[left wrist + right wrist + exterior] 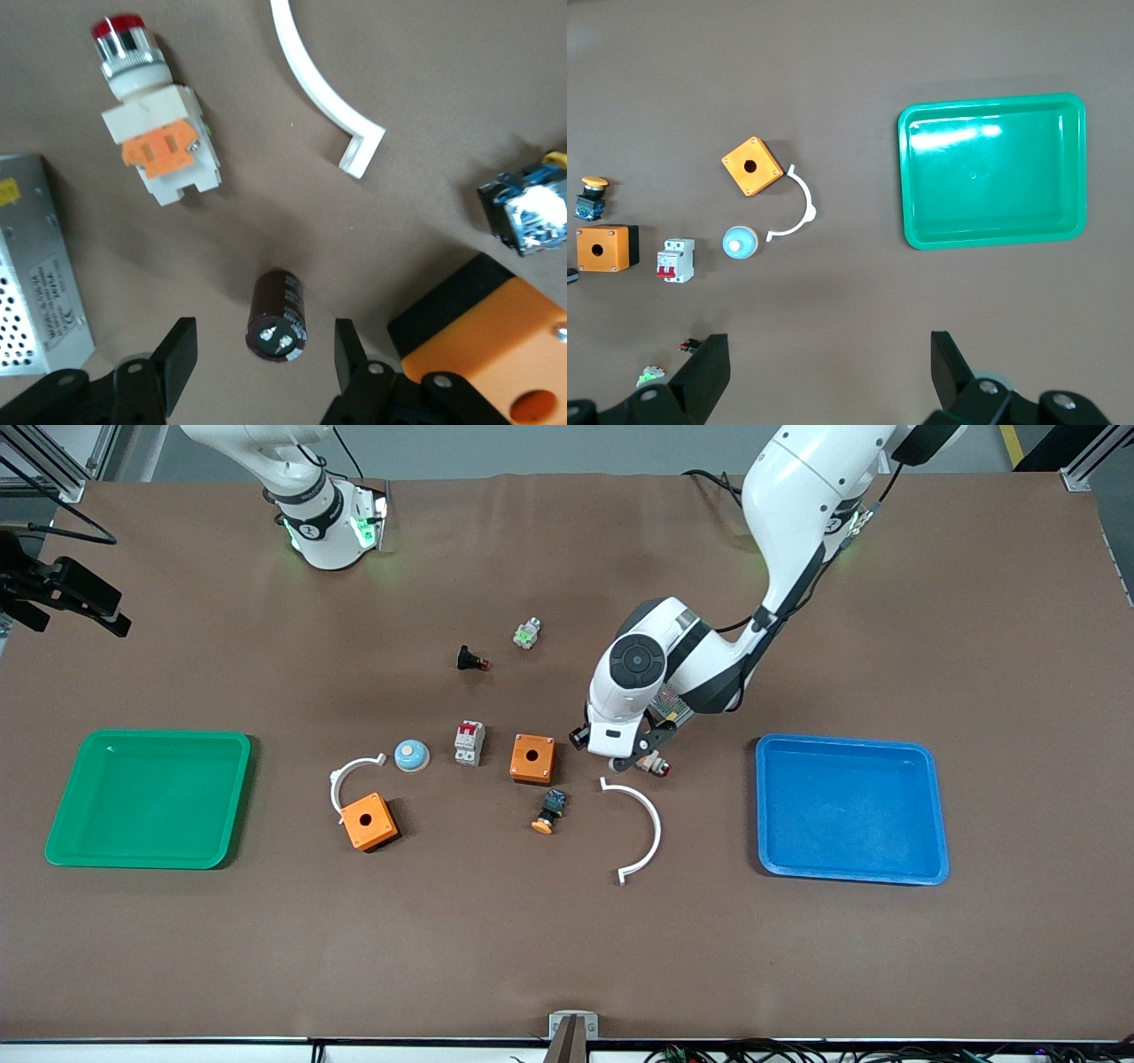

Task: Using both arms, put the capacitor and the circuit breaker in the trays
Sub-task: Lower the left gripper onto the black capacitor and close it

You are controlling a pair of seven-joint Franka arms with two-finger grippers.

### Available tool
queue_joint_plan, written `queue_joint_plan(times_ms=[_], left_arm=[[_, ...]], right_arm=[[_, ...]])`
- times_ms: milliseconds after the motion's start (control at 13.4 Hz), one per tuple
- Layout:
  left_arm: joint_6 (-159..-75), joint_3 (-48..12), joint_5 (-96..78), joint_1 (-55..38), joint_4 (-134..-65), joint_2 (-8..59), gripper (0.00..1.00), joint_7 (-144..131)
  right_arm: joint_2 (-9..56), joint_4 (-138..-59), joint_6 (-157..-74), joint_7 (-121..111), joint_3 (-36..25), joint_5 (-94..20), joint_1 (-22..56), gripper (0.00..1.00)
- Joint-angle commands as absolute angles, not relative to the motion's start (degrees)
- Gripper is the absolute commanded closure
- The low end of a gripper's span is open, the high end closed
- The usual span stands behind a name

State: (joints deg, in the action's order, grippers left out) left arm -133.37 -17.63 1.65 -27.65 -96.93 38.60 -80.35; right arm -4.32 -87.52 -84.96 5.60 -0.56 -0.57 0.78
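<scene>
Now the left gripper hovers with fingers spread, the capacitor lying on the table between them; descending and closing comes next. Meanwhile the right gripper waits high, also spread, the circuit breaker well below it.

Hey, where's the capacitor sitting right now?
The capacitor lies on the table between the open fingers of the left gripper, beside the white-orange connector, as the left wrist view shows.
</scene>
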Motion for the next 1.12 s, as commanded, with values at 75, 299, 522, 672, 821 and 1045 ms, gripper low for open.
queue_joint_plan(times_ms=[75,299,522,672,821,1045], left_arm=[[-135.43,-17.58,2.81,-28.39,-95.8,40.6,0.35,-82.09],[-136.58,-17.49,2.9,-28.65,-95.8,41.92,0.41,-82.09],[-136.67,-17.49,2.9,-28.65,-95.71,42.1,0.52,-82.09],[-136.67,-17.4,2.81,-28.65,-95.71,42.1,0.68,-82.09],[-136.58,-17.31,2.81,-28.39,-95.71,41.49,0.89,-82.18],[-136.15,-17.14,2.81,-27.69,-94.92,40.08,0.99,-82.09]], right_arm=[[-3.6,-85.87,-84.02,5.1,0.0,0.18,0.0,0.0],[-3.6,-85.87,-84.02,5.1,0.0,0.18,0.0,0.0],[-3.6,-85.87,-84.02,5.1,0.0,0.18,0.0,0.0],[-3.6,-85.87,-84.02,5.1,0.0,0.18,0.0,0.0],[-3.6,-85.87,-84.02,5.1,0.0,0.18,0.0,0.0],[-3.6,-85.87,-84.02,5.1,0.0,0.18,0.0,0.0]])
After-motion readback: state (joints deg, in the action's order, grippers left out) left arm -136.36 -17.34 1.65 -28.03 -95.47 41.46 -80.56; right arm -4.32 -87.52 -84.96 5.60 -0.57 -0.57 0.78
